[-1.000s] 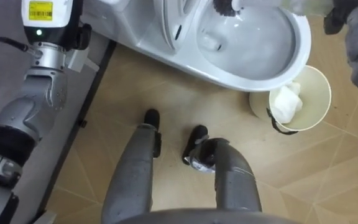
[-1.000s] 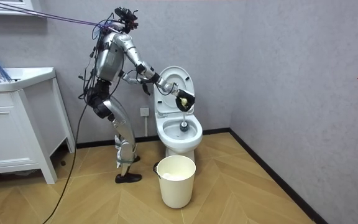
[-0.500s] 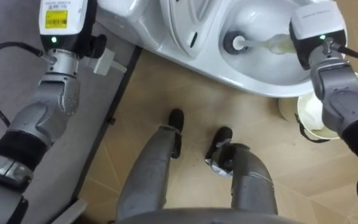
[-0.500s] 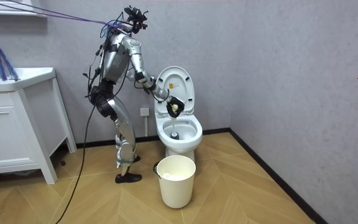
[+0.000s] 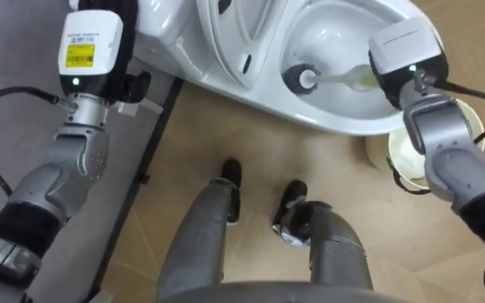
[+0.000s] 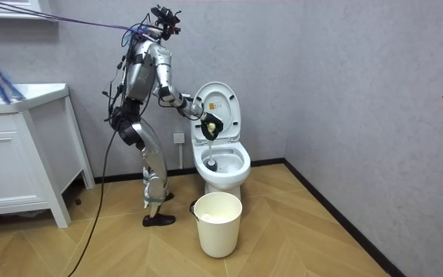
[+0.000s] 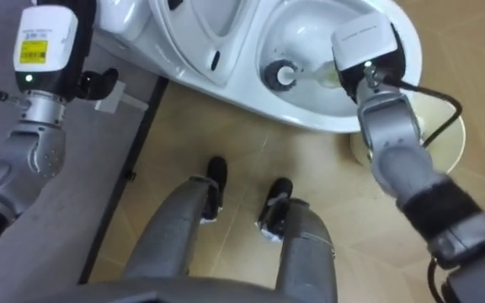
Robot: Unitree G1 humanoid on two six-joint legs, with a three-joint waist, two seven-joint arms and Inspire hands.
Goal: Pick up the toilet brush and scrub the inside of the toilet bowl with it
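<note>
One toilet brush (image 5: 300, 78) has its dark head down in the bowl of the white toilet (image 5: 343, 122). Its pale handle runs toward 3 o'clock into the right hand (image 5: 404, 52), whose fingers are wrapped round it (the room view shows the grip). The left hand (image 5: 95, 55) hangs at 9 o'clock of the toilet, and I cannot tell how its fingers are set; a cream bin (image 6: 218, 227) stands at 5 o'clock of the bowl.

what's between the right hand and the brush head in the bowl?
Only the brush's pale handle, stretching from right hand to brush head inside the toilet bowl. Seen in left eye view.
</note>
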